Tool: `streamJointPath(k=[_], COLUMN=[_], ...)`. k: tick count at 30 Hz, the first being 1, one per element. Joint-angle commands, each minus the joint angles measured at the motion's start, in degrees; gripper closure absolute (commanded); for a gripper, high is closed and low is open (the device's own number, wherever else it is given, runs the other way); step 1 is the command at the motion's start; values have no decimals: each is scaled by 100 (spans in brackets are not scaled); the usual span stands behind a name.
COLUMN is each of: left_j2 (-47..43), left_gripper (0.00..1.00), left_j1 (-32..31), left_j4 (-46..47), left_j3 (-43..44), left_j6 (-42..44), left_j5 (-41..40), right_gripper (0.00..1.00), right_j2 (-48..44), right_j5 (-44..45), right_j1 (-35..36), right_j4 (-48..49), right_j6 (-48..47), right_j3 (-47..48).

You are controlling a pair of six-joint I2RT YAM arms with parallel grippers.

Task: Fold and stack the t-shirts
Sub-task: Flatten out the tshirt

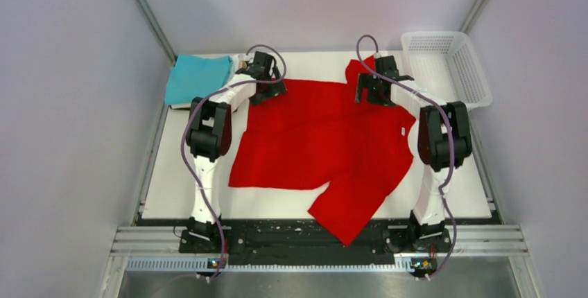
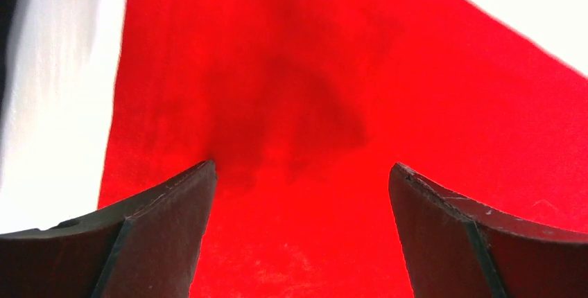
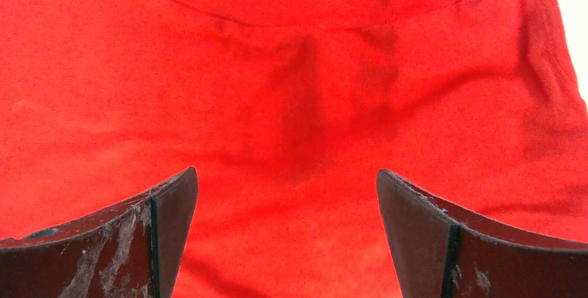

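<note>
Top view, with both wrist views. The red t-shirt (image 1: 326, 138) lies spread open across the middle of the white bench (image 1: 173, 187). Its body fills the centre of the frame. One sleeve reaches to the lower centre, where its tip overlaps the dark strip at the near edge, and the other sleeve shows at upper centre behind the right arm. A small pale speck (image 1: 403, 130) sits at the shirt's right edge, possibly a label, but it is too small to read. A folded teal t-shirt (image 1: 197, 78) rests at the upper left corner of the bench, just beside the left arm's wrist and apart from the red cloth. A white mesh basket (image 1: 471, 69) stands at the upper right corner, near the right arm. The left tool (image 1: 267, 89) hangs over the upper left edge of the red t-shirt. In the left wrist view (image 2: 301, 170) its jaws stand wide apart with nothing gripped, and red cloth and a strip of bare bench lie beneath. The right tool (image 1: 374, 90) hangs over the upper right part of the shirt. In the right wrist view (image 3: 286, 173) its jaws are equally wide and hold nothing, with a curved seam crossing the top of the frame. Whether either tool touches the cloth cannot be told.
</note>
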Motion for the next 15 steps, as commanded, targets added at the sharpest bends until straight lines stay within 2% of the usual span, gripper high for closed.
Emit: streamJointPath(k=[1,11,15], left_j2=[462,1268,1602], left_gripper=[1,1,1], left_j1=[121,346,561], left_j4=[-437,-659,-460], left_j3=[616,1728,2212], left_j6=[20,-324,-627], left_j5=[-223,-121,383], right_gripper=[1,1,1], right_j2=[718,2266,2864], right_j5=[360,296,389], right_j1=[-181,-389,-464], right_j4=[-151,-618,-1015], right_j6=[-277,-788,-1046], right_j3=[663,2439,3420])
